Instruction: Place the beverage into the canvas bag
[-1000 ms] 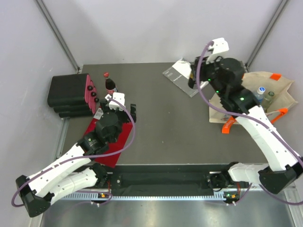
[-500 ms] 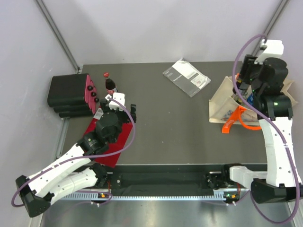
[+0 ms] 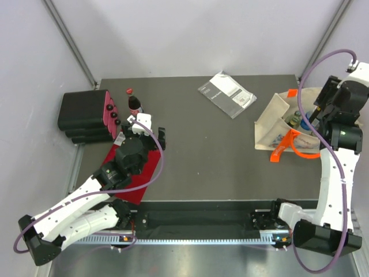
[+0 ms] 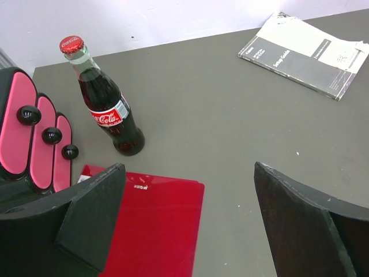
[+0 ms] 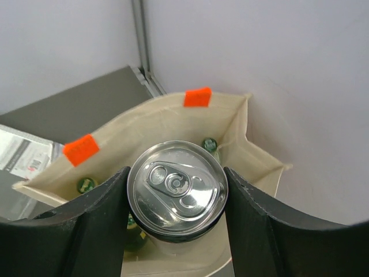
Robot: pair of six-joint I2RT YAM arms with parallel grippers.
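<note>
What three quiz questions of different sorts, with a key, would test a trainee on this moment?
1. True or false: the right jaws are shut on a silver can held over the open canvas bag.
2. The cola bottle in front of the left arm is: A) upright and capped; B) tipped on its side; C) uncapped.
3. Which arm's jaws stand wide open with nothing between them?
Key: 1 true; 2 A; 3 the left jaws.

White arm links [image 3: 69, 205], black joint housings [image 3: 130, 156], looping purple cables [image 3: 163, 156], matte black end effector fingers [image 4: 86, 219]
</note>
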